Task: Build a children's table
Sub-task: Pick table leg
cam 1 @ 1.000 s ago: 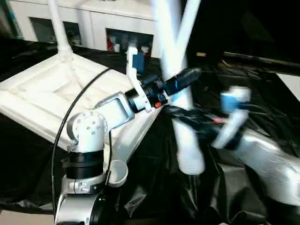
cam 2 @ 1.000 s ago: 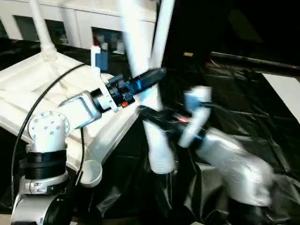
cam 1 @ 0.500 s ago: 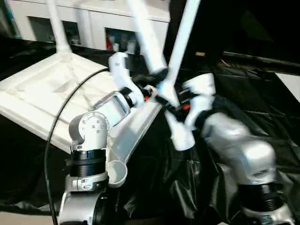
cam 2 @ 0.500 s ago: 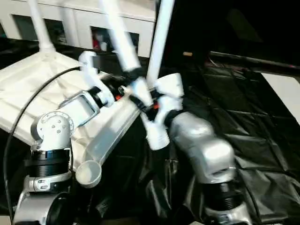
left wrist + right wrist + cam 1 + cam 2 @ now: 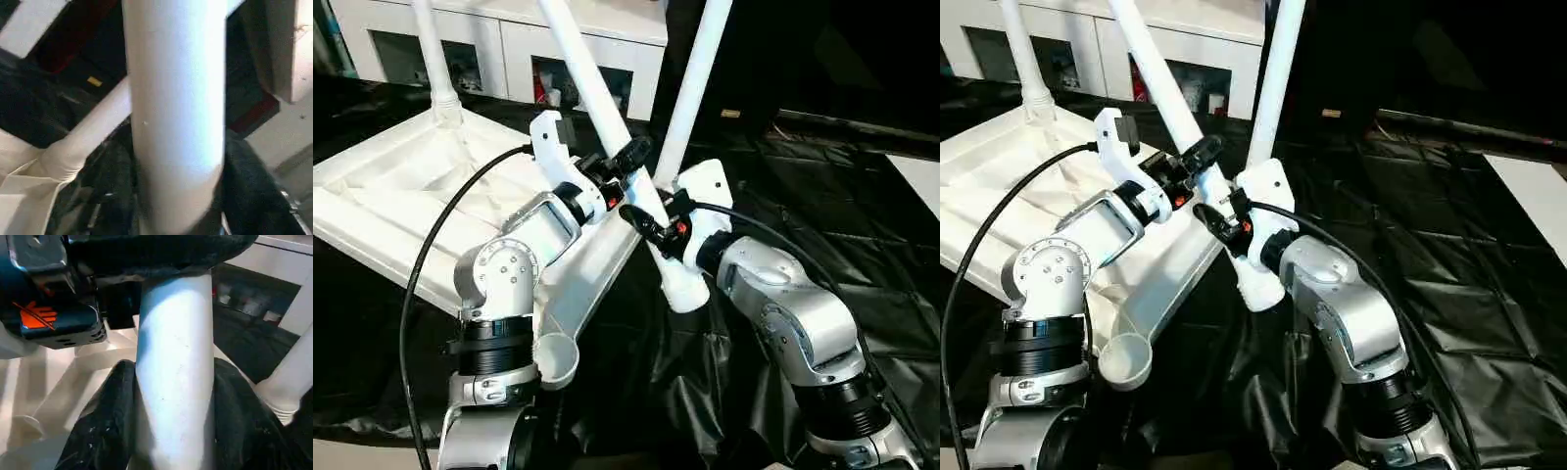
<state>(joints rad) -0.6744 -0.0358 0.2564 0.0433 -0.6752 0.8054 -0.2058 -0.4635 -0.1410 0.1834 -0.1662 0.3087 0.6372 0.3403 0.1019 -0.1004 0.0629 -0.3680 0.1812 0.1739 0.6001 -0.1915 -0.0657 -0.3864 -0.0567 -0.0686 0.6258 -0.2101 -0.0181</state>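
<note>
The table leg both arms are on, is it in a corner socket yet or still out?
Out. The leg is tilted, its lower end hanging free over the black sheet, with the near corner socket open and empty.

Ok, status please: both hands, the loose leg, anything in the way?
Both hands on the loose leg, left hand above right hand. Leg tilted, not in near empty socket. Nothing blocks it.

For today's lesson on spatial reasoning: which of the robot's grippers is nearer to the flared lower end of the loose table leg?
Right. The right gripper clamps the loose leg just above its flared end; the left gripper grips it higher up.
</note>
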